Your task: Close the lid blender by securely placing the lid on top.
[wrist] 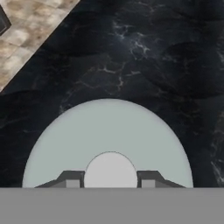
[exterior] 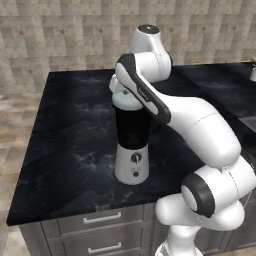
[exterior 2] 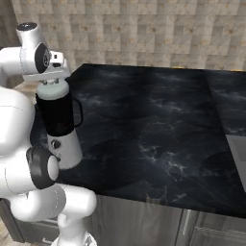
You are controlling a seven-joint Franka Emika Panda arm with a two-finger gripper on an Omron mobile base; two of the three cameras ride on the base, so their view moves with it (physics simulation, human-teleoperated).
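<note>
The blender (exterior: 132, 131) stands upright on the black marble counter (exterior: 70, 130), a dark jar on a silver-white base with a dial. The pale grey-white lid (exterior: 127, 102) is held just above the jar's mouth. My gripper (exterior: 121, 89) comes down onto it from above. In the hand view my gripper (wrist: 110, 181) is shut on the lid's (wrist: 109, 131) centre knob, with a dark fingertip (wrist: 72, 178) pressed against each side. From the right base view the lid (exterior 2: 53, 89) hovers over the blender (exterior 2: 58, 117), whose handle faces right, and the gripper (exterior 2: 50, 79) sits directly over it.
The counter's left edge drops to a tiled floor (exterior: 12, 130). Drawers (exterior: 102, 218) run below the front edge. A sink edge (exterior 2: 239, 149) lies far right, and a small pot (exterior: 253, 73) stands at the back right. My arm's elbow (exterior: 200, 125) hangs right of the blender.
</note>
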